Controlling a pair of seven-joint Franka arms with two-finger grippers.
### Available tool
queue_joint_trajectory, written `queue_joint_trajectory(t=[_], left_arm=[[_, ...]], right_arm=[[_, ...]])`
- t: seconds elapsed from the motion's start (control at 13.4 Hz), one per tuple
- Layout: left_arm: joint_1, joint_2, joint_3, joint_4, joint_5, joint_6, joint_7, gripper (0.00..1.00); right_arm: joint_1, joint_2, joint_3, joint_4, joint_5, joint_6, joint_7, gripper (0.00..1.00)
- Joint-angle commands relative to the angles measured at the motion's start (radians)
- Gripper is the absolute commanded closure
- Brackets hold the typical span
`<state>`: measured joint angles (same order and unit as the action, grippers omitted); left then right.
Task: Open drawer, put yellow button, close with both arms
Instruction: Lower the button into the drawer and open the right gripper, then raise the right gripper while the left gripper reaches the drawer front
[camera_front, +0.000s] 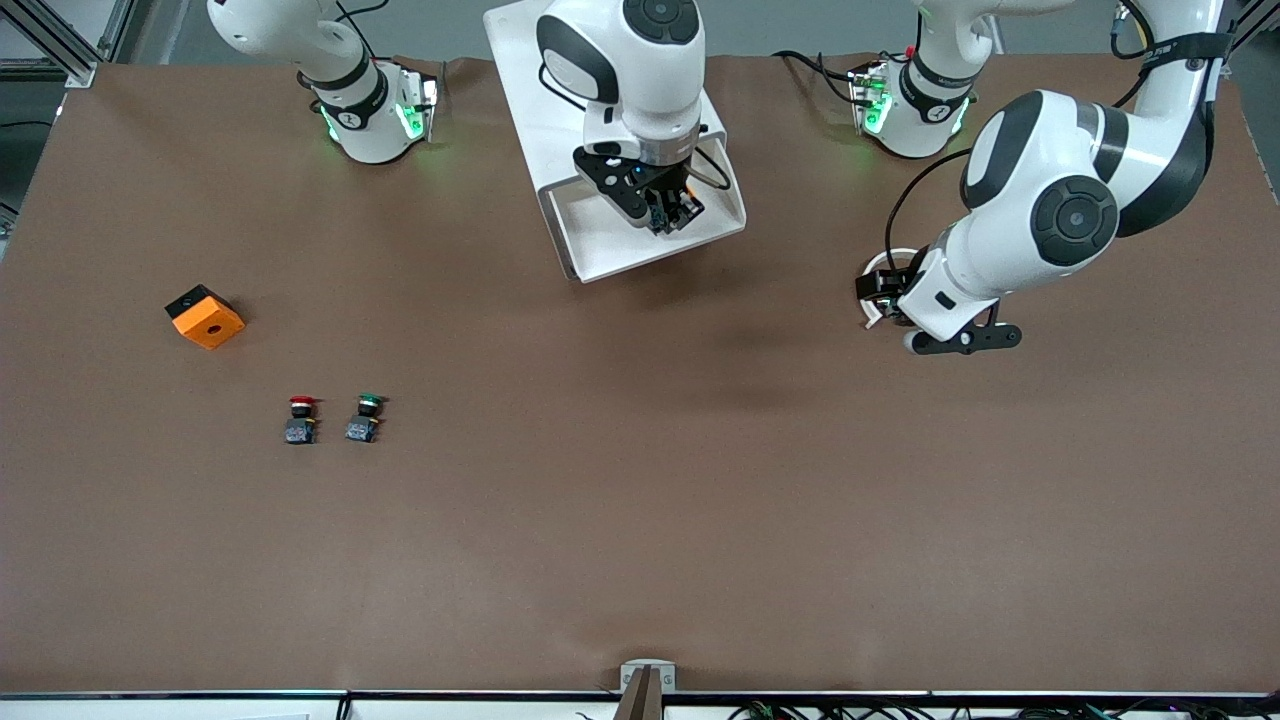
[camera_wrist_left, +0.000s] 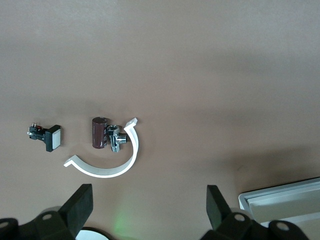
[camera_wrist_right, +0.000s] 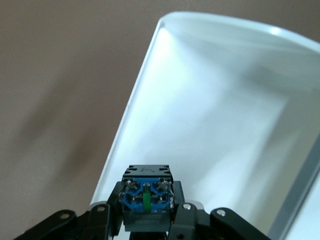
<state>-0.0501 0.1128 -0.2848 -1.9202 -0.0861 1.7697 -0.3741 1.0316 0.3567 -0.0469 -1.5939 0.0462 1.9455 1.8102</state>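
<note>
Right gripper (camera_front: 668, 218) (camera_wrist_right: 146, 220): up in the air at 12 o'clock on the table as the front view shows it, directly over the drawer (camera_front: 565, 225) (camera_wrist_right: 165, 90). Clamped on the yellow button (camera_front: 674, 208) (camera_wrist_right: 146, 199), black fingers (camera_wrist_right: 183, 216) pressed against either side of its blue-and-black body. Cap not visible in the right wrist view; only the body's terminal end with a green strip at its middle.

Drawer pulled out of the top of the white cabinet (camera_front: 520, 80) toward the front camera, bare white floor beneath the held button.

Left gripper (camera_front: 962, 339) (camera_wrist_left: 150, 200): hanging over bare brown table (camera_front: 640, 520) at about 2 o'clock, toward the left arm's end. Fingers spread wide, nothing between them. Under it, a white curved strip (camera_front: 880, 290) (camera_wrist_left: 107, 170) on the table, with a brown cylinder (camera_wrist_left: 99, 132) and a small metal fitting (camera_wrist_left: 116, 137) touching each other inside the curve; near these, a small black switch with a pale face (camera_wrist_left: 48, 138).

At 9 o'clock, an orange block (camera_front: 205, 316) with a black side. At about 8 o'clock, nearer to the front camera than the block, the red-capped button (camera_front: 300, 420) and the green-capped button (camera_front: 365, 418), side by side and apart.
</note>
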Motion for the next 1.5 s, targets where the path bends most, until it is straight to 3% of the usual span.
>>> queue_joint_trajectory(t=[0.0, 0.37, 0.45, 0.52, 1.05, 1.42], left_arm=[[0.001, -0.008, -0.016, -0.020, -0.011, 0.011, 0.000, 0.00], [-0.002, 0.005, -0.042, -0.033, -0.011, 0.016, -0.020, 0.00], [-0.002, 0.007, -0.048, -0.033, -0.011, 0.023, -0.037, 0.00], [-0.002, 0.010, -0.056, -0.034, -0.011, 0.031, -0.052, 0.00], [0.000, 0.005, -0.086, -0.046, -0.007, 0.042, -0.091, 0.00], [0.000, 0.021, -0.171, -0.086, -0.007, 0.186, -0.242, 0.00]], right_arm=[[0.027, 0.008, -0.013, 0.028, -0.015, -0.023, 0.011, 1.00], [0.036, 0.018, -0.013, 0.028, -0.029, -0.022, -0.012, 1.00], [0.035, 0.018, -0.013, 0.028, -0.029, -0.020, -0.009, 0.67], [0.028, 0.019, -0.014, 0.029, -0.026, -0.020, -0.002, 0.01], [0.010, 0.016, -0.019, 0.067, -0.043, -0.025, -0.096, 0.00], [-0.111, 0.004, -0.021, 0.129, -0.029, -0.124, -0.342, 0.00]])
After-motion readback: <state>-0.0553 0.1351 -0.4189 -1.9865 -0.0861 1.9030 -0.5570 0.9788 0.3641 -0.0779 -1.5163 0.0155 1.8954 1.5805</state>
